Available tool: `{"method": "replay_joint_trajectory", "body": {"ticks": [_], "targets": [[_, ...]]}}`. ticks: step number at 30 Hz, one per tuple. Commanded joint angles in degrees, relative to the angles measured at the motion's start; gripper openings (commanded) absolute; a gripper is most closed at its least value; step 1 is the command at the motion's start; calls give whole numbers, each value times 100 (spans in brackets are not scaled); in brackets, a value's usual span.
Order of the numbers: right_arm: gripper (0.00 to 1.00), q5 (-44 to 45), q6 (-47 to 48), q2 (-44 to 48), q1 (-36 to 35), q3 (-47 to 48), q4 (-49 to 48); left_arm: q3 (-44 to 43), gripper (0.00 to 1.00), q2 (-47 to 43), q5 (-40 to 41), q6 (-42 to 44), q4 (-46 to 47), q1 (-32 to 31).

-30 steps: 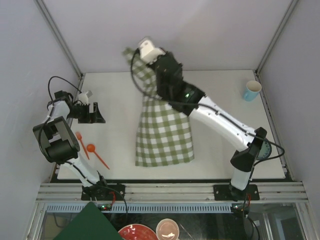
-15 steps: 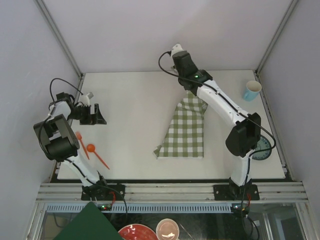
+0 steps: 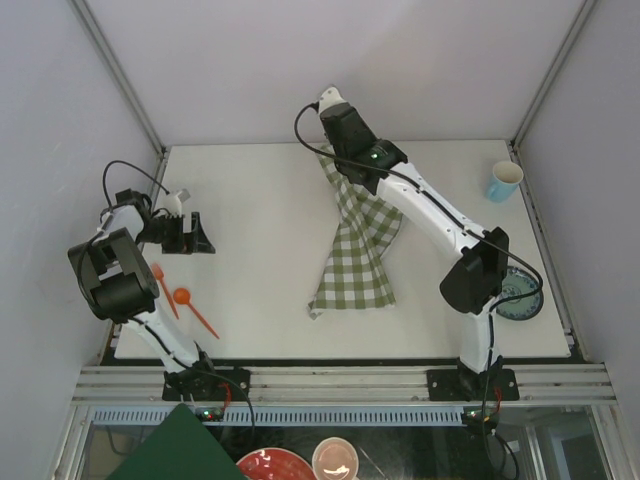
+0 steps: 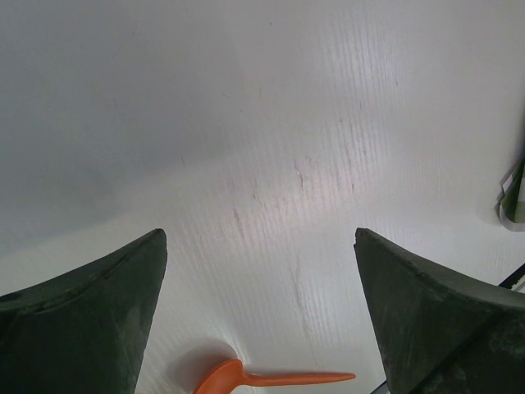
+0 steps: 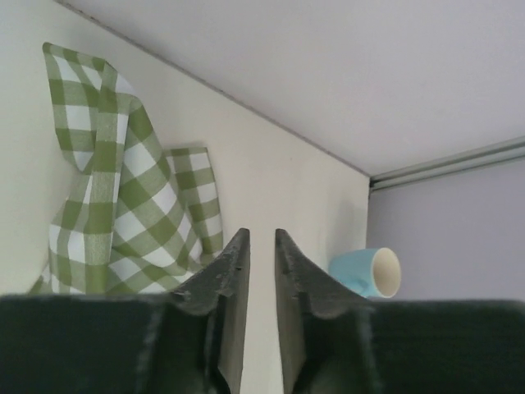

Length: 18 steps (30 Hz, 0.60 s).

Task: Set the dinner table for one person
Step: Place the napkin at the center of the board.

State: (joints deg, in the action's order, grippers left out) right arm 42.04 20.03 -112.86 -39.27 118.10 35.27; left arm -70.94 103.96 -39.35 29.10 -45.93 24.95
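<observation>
Laying the checked cloth (image 3: 355,265) on the dinner table (image 3: 250,200): right gripper (image 5: 261,238) barely parted, empty; left gripper (image 4: 258,238) spread wide; next, smoothing the bunched folds.

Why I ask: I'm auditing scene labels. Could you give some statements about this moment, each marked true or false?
1. The checked cloth is bunched, not spread flat. True.
2. The blue cup stands on the cloth. False: it stands apart, at the dinner table's far right corner.
3. The left gripper holds the orange spoon. False: its jaws are open and empty; the spoon lies on the table.
4. The plate lies near the table's right edge. True.
</observation>
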Motion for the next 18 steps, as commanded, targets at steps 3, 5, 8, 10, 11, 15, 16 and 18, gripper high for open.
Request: {"method": "replay_joint_trajectory", "body": {"ticks": [3,5,8,10,11,15,16,18], "targets": [[27,49,-313,50,-104,20,600,142,100,-42,-266,228,-30,47],[41,-35,-538,210,-127,-257,891,121,100,-60,-215,326,-102,42],[54,-308,-798,587,-133,-808,1358,64,100,-81,-187,482,-309,41],[55,-744,-1045,884,-52,-1224,1674,77,100,-129,-167,516,-349,45],[54,-927,-1162,1048,-13,-1473,1798,92,100,-161,-149,529,-350,45],[54,-1717,-1097,2166,5,-2948,1466,93,100,-169,-149,575,-404,35],[52,-1990,-1107,2366,120,-3198,1458,89,100,-148,-159,591,-428,45],[47,-2914,-1201,2521,415,-3338,1821,84,100,-131,-184,617,-468,45]]}}
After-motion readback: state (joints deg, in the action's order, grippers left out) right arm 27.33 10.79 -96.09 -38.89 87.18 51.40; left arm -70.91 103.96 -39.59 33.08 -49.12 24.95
